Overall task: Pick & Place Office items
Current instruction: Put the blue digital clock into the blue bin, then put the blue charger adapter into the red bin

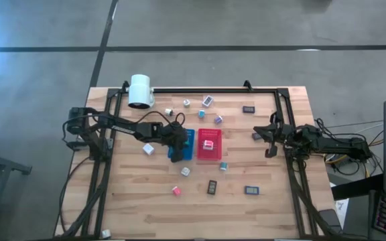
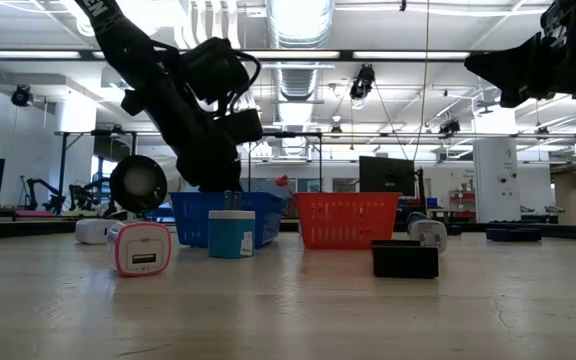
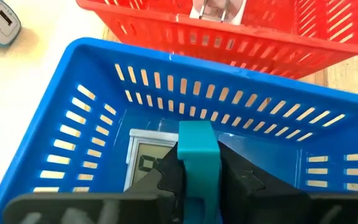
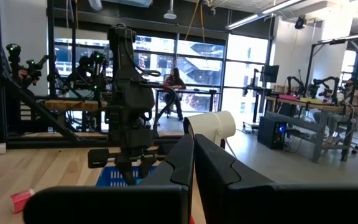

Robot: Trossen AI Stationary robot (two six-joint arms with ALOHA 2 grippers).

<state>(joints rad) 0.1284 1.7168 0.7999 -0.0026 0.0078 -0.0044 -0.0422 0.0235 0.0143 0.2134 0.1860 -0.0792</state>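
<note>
My left gripper (image 1: 175,148) reaches slanting down into the blue tray (image 3: 73,118) and is shut on a teal cube (image 3: 197,155). A flat pale item with a grey display (image 3: 143,163) lies on that tray's floor, just beyond the cube. The red tray (image 1: 210,152) stands right beside the blue one, with a pink-and-white cube (image 1: 208,142) in it. Several small cubes and dark flat rectangles lie scattered over the table, among them a pink-rimmed cube (image 2: 140,248) and a dark rectangle (image 2: 405,258). My right gripper (image 4: 193,162) waits shut and raised at the table's right edge. My left gripper pinches the teal cube by two opposite sides (image 3: 215,163) between its two fingers (image 3: 241,180). The fingers come slanting down from the table's left side. The cube sits within the blue tray's walls. The fingers hide its lower end, so I cannot tell whether it rests on the floor.
A big white cylinder (image 1: 141,90) lies at the table's far left corner. A black frame (image 1: 200,90) runs along the table's far edge and both sides. Loose items lie far of the trays (image 1: 208,100) and near of them (image 1: 212,187).
</note>
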